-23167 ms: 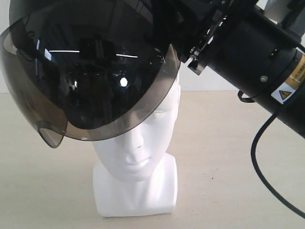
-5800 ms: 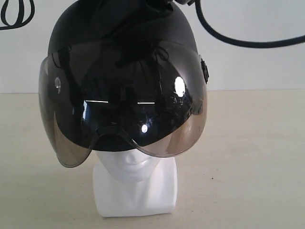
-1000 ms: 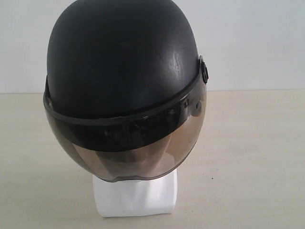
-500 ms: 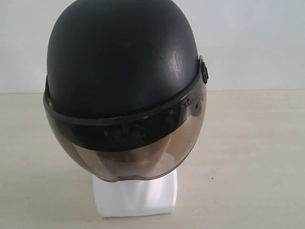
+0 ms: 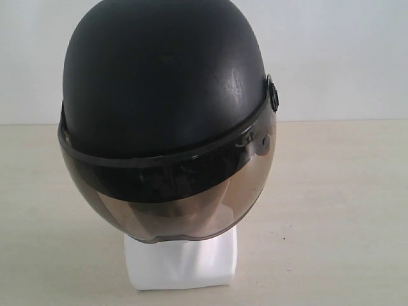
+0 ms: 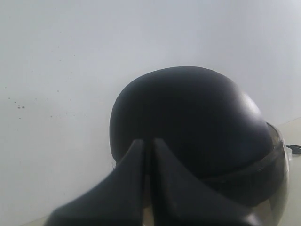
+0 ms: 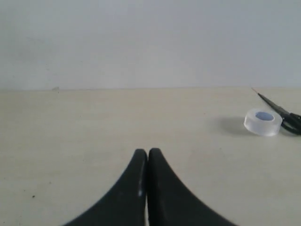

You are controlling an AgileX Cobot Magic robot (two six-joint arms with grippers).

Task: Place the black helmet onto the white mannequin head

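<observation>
**Helmet seated on the head, both grippers closed and empty**

In the exterior view we are seeing the black helmet (image 5: 162, 83) sitting on the white mannequin head (image 5: 182, 264). Its tinted visor (image 5: 172, 207) is hanging over the face and hiding it. Only the block base is showing, at 6 o'clock of the visor, on the beige table (image 5: 331, 210).

In the left wrist view the left gripper (image 6: 147, 143) is holding its fingers pressed together on nothing, and the helmet's shell is blocking much of what lies beyond.

In the right wrist view the right gripper (image 7: 147, 153) is likewise pinched together and empty. A clear tape roll (image 7: 262, 121) and black scissors (image 7: 282, 113) are lying side by side, well apart from it.
</observation>
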